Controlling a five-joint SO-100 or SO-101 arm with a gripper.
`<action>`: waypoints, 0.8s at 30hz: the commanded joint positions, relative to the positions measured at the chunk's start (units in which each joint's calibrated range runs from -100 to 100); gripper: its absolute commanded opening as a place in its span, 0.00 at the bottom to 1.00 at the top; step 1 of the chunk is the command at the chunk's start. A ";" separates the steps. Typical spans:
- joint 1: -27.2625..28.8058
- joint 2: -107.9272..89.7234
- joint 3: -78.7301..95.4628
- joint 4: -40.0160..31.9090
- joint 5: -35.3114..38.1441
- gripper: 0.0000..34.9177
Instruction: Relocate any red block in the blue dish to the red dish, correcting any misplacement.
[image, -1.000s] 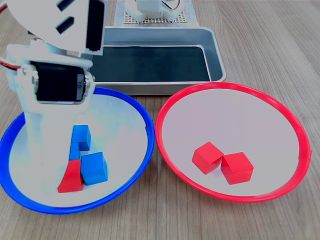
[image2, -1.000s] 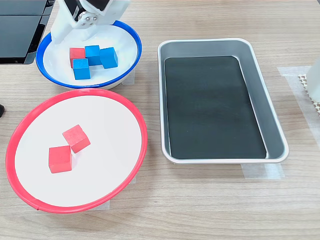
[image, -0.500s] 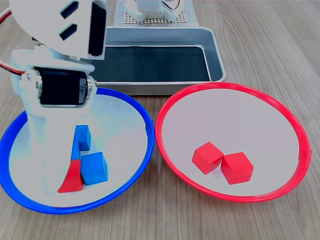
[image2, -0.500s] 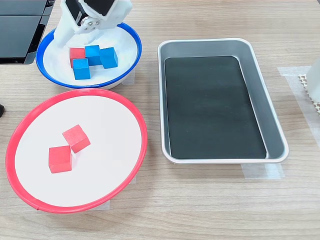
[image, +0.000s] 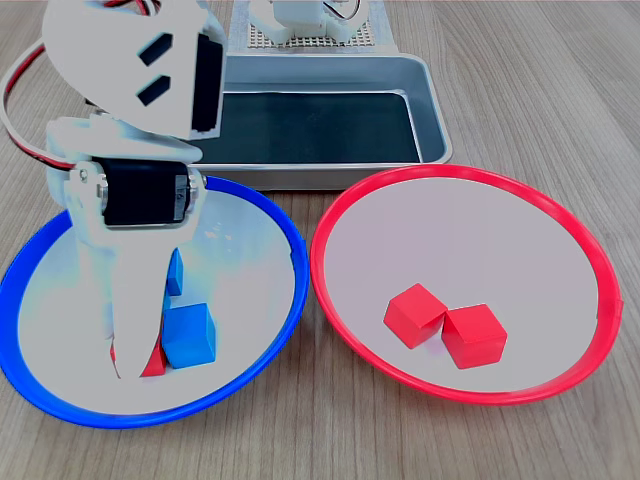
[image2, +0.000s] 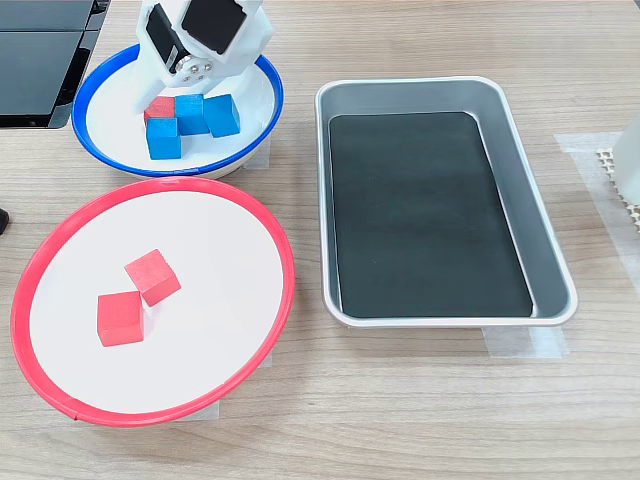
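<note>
Reaching down into the blue dish (image: 285, 235) at the first exterior view's left, gripper (image: 135, 345) covering the red block (image2: 160, 106) beside blue cubes (image2: 205, 113); finger spread impossible to tell. Red dish (image: 330, 215) sitting right.

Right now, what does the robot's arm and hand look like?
The arm is made of chunky white plastic shells with dark slots. Black box-shaped motors sit inside them, one with small silver screws. Thin red, white and black cables loop out at the first exterior view's left. The hand ends in a long, smooth white finger that tapers toward its tip. I see a small grey label with writing on one motor.
</note>
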 joint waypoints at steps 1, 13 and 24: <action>-0.40 -3.27 0.81 0.00 -0.54 0.44; -2.37 -5.74 2.36 0.58 -1.32 0.43; -1.90 -6.85 3.63 0.66 -1.42 0.41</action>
